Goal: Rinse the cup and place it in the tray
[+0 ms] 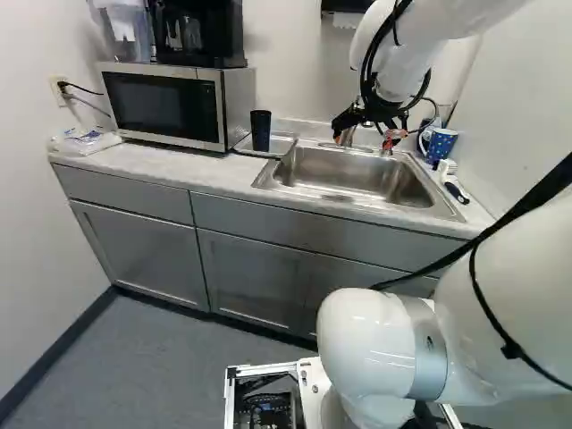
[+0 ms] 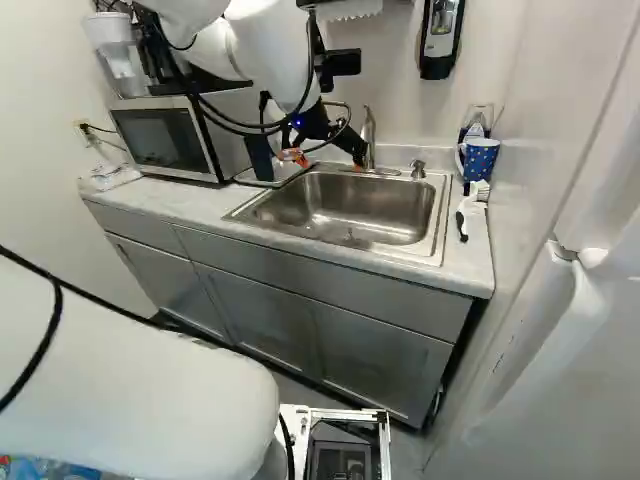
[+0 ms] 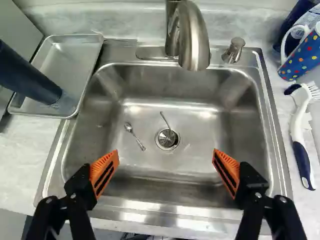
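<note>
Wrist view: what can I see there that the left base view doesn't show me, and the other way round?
Only the wrist view shows a small spoon lying in the sink.

Only the left base view shows the black coffee maker on the microwave and the wall outlet.

Both show the sink, faucet, tray, dark cup, dotted mug, brush and open gripper.

Black cables (image 1: 536, 192) line the rounded white arm (image 1: 371, 344).
</note>
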Robot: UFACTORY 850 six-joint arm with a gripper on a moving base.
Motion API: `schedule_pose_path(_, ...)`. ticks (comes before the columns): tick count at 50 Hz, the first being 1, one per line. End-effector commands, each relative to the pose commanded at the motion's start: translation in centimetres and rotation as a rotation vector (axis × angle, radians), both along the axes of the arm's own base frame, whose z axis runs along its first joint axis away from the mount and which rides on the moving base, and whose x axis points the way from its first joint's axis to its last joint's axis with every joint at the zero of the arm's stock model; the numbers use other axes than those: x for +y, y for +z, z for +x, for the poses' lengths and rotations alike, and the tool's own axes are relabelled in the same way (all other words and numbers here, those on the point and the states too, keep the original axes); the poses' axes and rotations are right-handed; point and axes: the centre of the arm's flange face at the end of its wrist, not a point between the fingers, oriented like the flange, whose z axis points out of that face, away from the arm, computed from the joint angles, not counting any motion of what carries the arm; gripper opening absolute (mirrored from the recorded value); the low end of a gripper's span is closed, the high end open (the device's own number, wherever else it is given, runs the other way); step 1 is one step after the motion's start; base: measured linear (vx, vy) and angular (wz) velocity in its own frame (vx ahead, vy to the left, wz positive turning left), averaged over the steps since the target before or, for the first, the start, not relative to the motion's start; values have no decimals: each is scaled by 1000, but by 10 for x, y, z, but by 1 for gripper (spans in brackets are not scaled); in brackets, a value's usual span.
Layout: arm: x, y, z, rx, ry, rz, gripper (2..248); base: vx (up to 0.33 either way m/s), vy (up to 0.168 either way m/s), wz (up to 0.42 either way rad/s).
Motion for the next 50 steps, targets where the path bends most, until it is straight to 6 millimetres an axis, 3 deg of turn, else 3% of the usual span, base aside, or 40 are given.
schedule_pose_path(50, 0, 0, 0, 0, 0, 0, 247, -32, 17, 1)
